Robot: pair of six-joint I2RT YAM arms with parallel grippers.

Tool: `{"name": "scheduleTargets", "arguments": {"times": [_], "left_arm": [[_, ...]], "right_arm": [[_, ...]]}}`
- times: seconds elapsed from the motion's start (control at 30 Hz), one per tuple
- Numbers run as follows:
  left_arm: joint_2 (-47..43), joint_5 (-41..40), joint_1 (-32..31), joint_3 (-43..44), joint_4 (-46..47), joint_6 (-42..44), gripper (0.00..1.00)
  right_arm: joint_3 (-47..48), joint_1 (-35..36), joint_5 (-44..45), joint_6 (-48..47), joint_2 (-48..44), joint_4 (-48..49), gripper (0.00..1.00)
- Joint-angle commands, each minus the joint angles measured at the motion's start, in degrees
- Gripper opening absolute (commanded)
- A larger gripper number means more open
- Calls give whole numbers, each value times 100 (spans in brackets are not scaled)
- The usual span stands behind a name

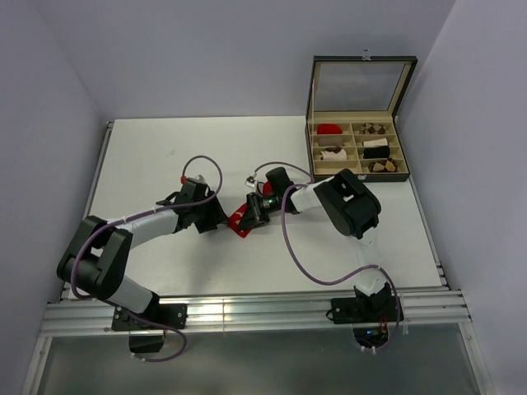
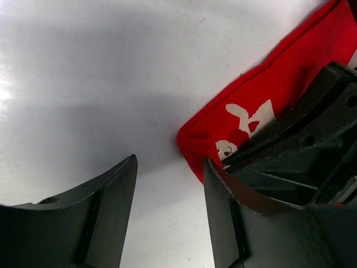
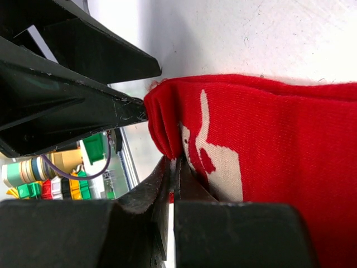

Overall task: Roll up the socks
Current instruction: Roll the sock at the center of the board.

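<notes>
Left arm: elbow pulled back near its base, forearm stretched low across the white table (image 1: 165, 156), wrist tipped down. The left gripper (image 1: 221, 218) sits just above the surface. In the left wrist view its fingers (image 2: 106, 218) are spread, and the gap between them shows only bare table.

The red fabric sock with white marks (image 1: 240, 224) lies flat on the table. Its near end is just ahead of the left gripper's (image 2: 170, 162) right finger, not between the jaws. The right wrist view shows one left fingertip at the sock's (image 3: 279, 145) bunched end. It's touching, or close to it.

Right arm: elbow bent high out to the side, forearm reaching back across toward the left gripper, wrist angled down. The two grippers are nearly nose to nose over the sock. The right gripper (image 1: 247, 216) has its fingers pressed together, pinching the folded edge of the sock (image 2: 262, 89) near the white marks. A sliver of red shows between its pads (image 3: 192, 192). The rest of the sock runs away from that pinch, off to the right gripper's (image 3: 173, 167) side.

A black compartment box with a raised lid (image 1: 358, 152) sits well beyond the right elbow. Small rolled bundles are in its cells, too small to identify.
</notes>
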Motion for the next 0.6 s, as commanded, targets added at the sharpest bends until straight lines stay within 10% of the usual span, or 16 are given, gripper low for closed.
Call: {"name": "scheduleTargets", "arguments": {"times": [0.0,0.57], "left_arm": [[198,-14,-35,86,80,-3,57],[787,-295,-298,411,-552,111,37]], "right_arm": [[111,-39,294,-124,187,-269,0],[155,-21,811,-299,-208,-595,8]]}}
